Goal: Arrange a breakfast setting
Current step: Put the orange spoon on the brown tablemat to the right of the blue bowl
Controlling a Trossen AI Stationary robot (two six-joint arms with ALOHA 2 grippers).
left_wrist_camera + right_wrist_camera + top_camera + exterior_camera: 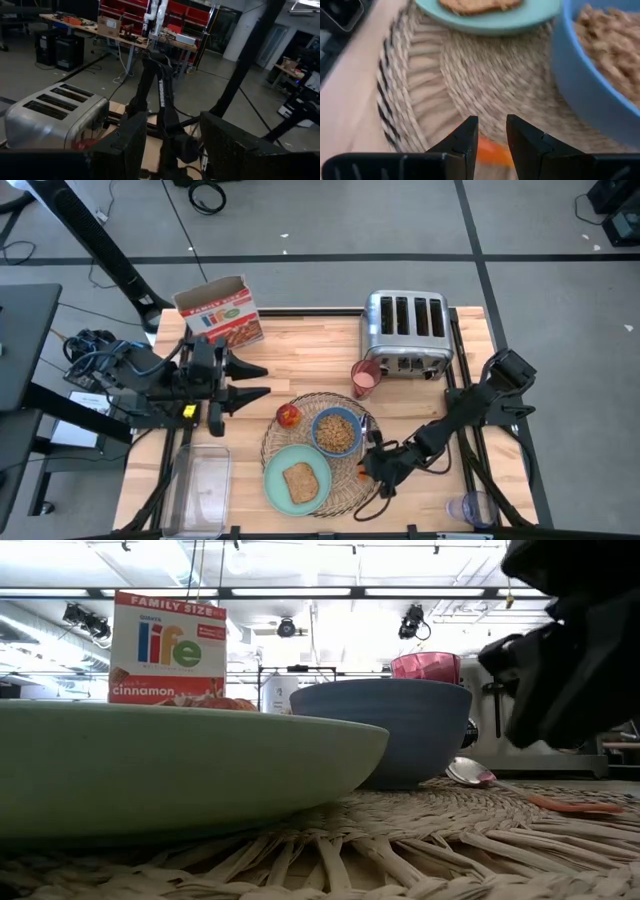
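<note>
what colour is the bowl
Blue bowl; the low view shows it best.

My arms are matte black, built of boxy jointed links. Black cables run along the right arm (470,415). My left arm (150,375) carries a yellow tag near the wrist. My fingers (465,142) are flat, dark, blunt-tipped plates.

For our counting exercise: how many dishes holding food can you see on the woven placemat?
2. The blue bowl filled with cereal sits on the placemat toward the toaster. The mint-green plate carrying the toast slice sits on its near edge, beside the bowl. None seem hidden.
</note>
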